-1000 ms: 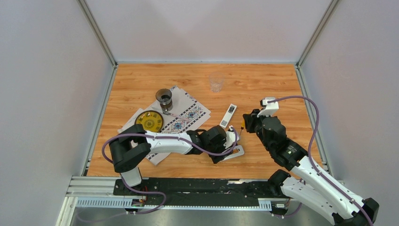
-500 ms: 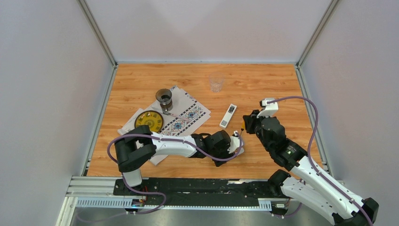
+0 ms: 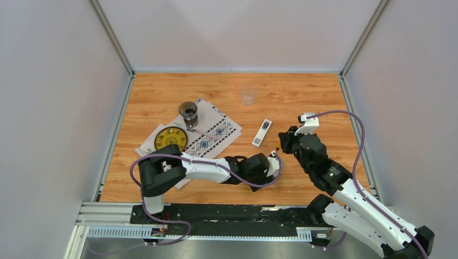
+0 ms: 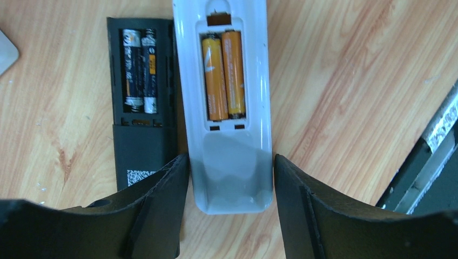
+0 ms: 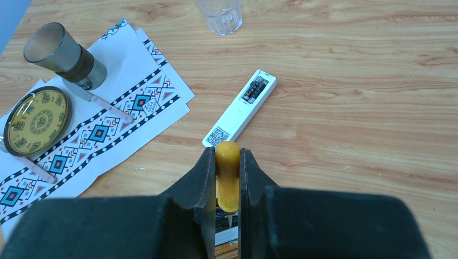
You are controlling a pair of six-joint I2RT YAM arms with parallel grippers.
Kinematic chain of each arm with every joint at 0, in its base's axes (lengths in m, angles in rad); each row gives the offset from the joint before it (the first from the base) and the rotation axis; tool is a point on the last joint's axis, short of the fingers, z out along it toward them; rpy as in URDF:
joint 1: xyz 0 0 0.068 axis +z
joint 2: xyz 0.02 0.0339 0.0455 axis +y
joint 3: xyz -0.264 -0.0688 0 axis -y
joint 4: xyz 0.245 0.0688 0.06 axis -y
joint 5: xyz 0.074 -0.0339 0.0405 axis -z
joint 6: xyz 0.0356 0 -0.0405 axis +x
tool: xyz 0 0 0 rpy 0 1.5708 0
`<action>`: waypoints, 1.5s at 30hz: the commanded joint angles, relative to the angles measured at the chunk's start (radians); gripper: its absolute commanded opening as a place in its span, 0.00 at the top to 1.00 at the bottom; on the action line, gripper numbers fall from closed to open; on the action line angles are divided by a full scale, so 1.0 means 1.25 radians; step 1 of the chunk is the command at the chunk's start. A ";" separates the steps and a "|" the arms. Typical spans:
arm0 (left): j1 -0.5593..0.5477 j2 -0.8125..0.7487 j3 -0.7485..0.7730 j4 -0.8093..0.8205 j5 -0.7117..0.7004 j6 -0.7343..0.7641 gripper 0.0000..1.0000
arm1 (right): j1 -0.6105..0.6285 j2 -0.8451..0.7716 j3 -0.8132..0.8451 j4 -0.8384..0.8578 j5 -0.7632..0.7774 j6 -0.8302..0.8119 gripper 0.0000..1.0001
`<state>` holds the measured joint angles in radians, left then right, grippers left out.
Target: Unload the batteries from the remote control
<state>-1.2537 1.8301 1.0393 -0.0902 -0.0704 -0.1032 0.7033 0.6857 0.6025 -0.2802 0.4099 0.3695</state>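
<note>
At the far left of the table lies a patterned cloth (image 3: 213,132) carrying a yellow plate (image 3: 170,138) and a dark cup (image 3: 188,113), none of it part of the job. Next comes the left gripper (image 4: 231,162), low over the wood near the table's middle. Its wrist camera shows a black remote (image 4: 143,145) with a white remote (image 4: 232,178) close against its right side, both lying back-up with their covers off. The jaws stand apart, straddling the near end of the white remote, one finger close by each long edge; whether either touches the casing I cannot tell. Two dark batteries (image 4: 139,70) sit side by side in the black remote's bay, and two orange batteries (image 4: 224,75) in the white one's. Just beyond this gripper a slim white remote (image 5: 240,116) lies by itself, its bay also open with something dark inside, too small to name surely, and a clear glass (image 5: 219,13) stands farther back. At the right, the right gripper (image 5: 226,152) is clamped on the orange handle of a screwdriver (image 5: 228,178), shaft pointing down. I judge the opening done and the unloading hardly begun: every cell in view is seated, none lies loose on the wood, so at least four remain to be pried out
</note>
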 commanded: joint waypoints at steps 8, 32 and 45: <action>-0.007 0.037 -0.061 -0.060 -0.164 -0.025 0.57 | -0.005 0.000 -0.005 0.028 0.000 0.015 1.00; -0.006 -0.264 -0.304 -0.030 -0.134 -0.048 0.22 | -0.005 0.027 -0.071 0.203 -0.276 0.011 1.00; -0.006 -0.212 -0.314 0.055 -0.130 -0.045 0.20 | -0.005 0.050 -0.095 0.254 -0.298 0.036 1.00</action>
<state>-1.2625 1.5024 0.6521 -0.0074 -0.2539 -0.1722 0.6979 0.7448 0.4938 -0.0357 0.0490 0.3969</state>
